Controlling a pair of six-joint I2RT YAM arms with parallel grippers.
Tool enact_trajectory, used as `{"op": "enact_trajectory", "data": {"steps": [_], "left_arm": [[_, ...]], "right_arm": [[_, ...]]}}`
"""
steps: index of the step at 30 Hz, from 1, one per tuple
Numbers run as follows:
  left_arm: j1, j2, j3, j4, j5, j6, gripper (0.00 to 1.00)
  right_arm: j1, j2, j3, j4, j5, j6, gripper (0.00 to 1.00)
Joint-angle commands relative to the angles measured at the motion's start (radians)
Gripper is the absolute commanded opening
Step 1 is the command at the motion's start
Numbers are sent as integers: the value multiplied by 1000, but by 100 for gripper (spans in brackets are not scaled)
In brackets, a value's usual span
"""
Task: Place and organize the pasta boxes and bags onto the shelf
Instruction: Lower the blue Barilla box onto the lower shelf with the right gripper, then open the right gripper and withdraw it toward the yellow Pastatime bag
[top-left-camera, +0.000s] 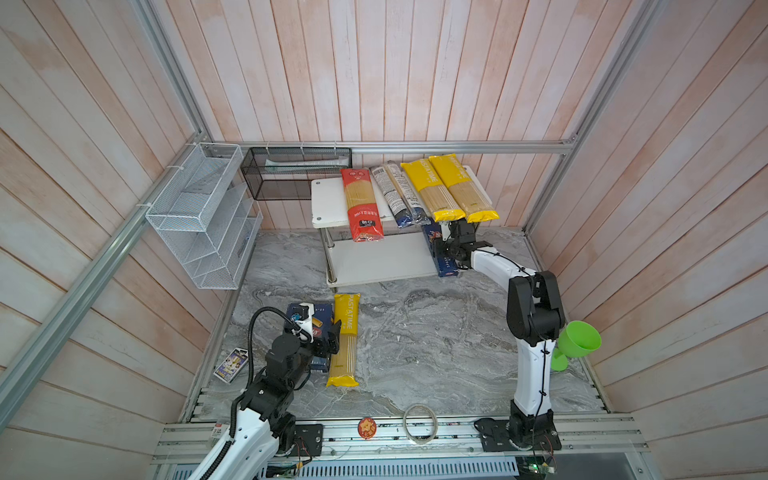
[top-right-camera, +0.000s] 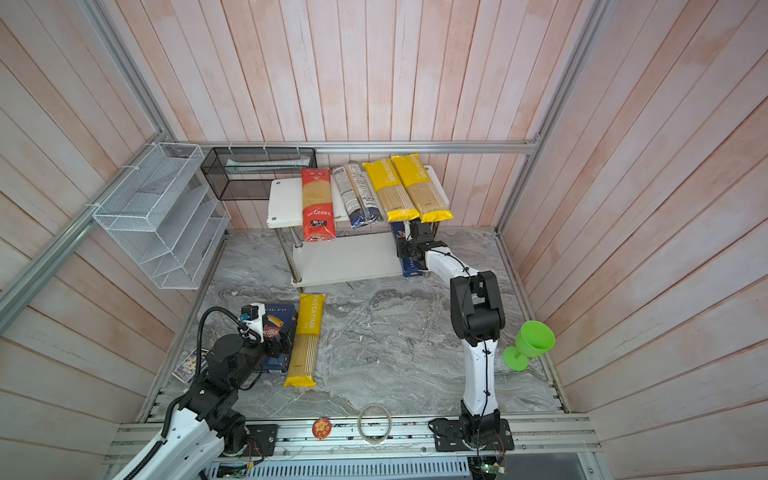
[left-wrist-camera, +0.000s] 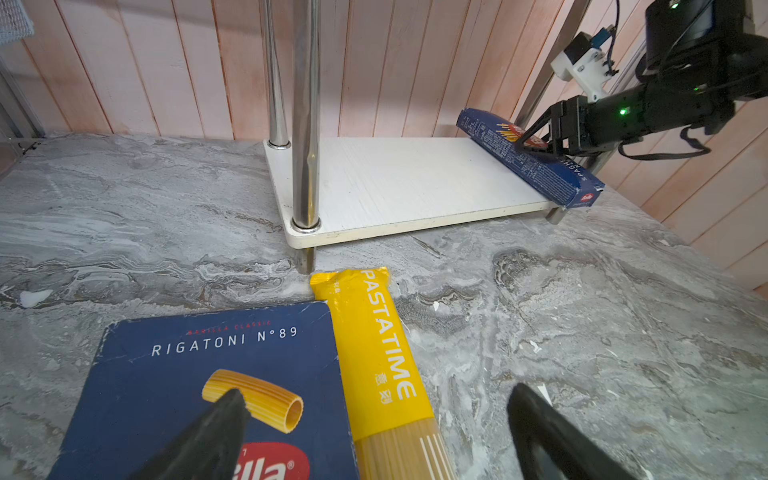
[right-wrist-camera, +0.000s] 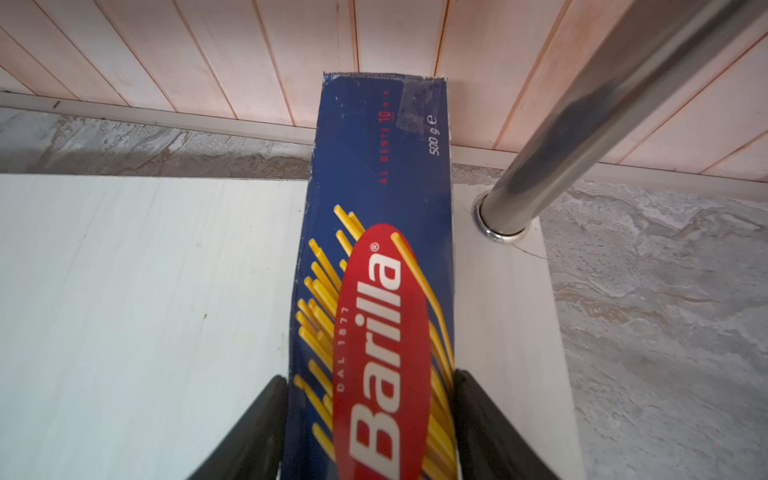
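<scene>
I am counting five bags and two boxes. Four bags are lying side by side across the top board of the shelf (top-left-camera: 328, 199): a red bag (top-left-camera: 360, 203), a clear bag with a dark blue end (top-left-camera: 397, 193), and two yellow bags (top-left-camera: 432, 187) (top-left-camera: 463, 187). All four are overhanging the shelf's front edge. The fifth bag (top-left-camera: 345, 340), also yellow, is lying on the table in front of the shelf. The rigatoni box (left-wrist-camera: 166, 374) is lying flat, touching that bag's side. The spaghetti box (right-wrist-camera: 374, 166) is sitting on the shelf's lower board at its right end, flat with its broad front face up.

To the left of the shelf a white wire rack (top-left-camera: 199, 220) and a black mesh basket (top-left-camera: 291, 174) are hanging on the walls. Well in front of the shelf I am seeing a purple card packet (top-left-camera: 230, 365), a green goblet (top-left-camera: 577, 340), a tape ring (top-left-camera: 420, 424) and a small round red disc (top-left-camera: 367, 428). A chrome post (right-wrist-camera: 561, 145) of the shelf is standing just beside the spaghetti box, and the two yellow bags are overhanging the right wrist.

The right arm is reaching forward with its elbow raised, and the right gripper (right-wrist-camera: 370, 378) is straddling the spaghetti box with both pads against its sides. I cannot tell whether it is squeezing. The left arm is crouching low in front of the shelf. The left gripper (left-wrist-camera: 376, 392) is gaping wide above the rigatoni box and the fifth bag, holding nothing.
</scene>
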Motion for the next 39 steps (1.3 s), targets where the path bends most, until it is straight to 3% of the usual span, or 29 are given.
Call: {"op": "enact_trajectory", "data": {"steps": [1,28,39], "left_arm": [[6,-9,24,12,0,-6,100],[6,-32,18,8,4,-6,100],[8,-29,18,8,0,-7,100]], "right_arm": [[-5,-43,-20,23,10,1,64],[21,-313,-429,113,-47,41,73],[43,-502,-618,112,-40,58,73]]}}
